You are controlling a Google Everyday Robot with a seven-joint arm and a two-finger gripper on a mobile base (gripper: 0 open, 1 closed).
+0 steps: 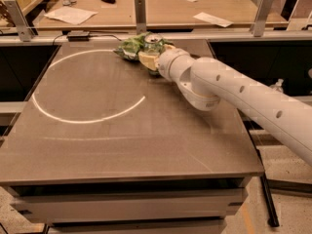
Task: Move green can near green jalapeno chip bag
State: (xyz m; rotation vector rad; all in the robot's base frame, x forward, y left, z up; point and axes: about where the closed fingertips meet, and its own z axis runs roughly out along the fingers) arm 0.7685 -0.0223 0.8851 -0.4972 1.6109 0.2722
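The green can (153, 43) stands upright at the far edge of the table, its silver top showing. The green jalapeno chip bag (127, 47) lies crumpled right beside it on the left, touching or nearly touching it. My gripper (149, 57) is at the can, its cream fingers (145, 60) opening around the can's lower body, which they hide. The white arm reaches in from the right.
The grey table (122, 140) carries a white circular line (87, 120) on its left half. A raised rail with metal posts (140, 13) runs just behind the can and bag. A wooden bench with papers lies beyond it.
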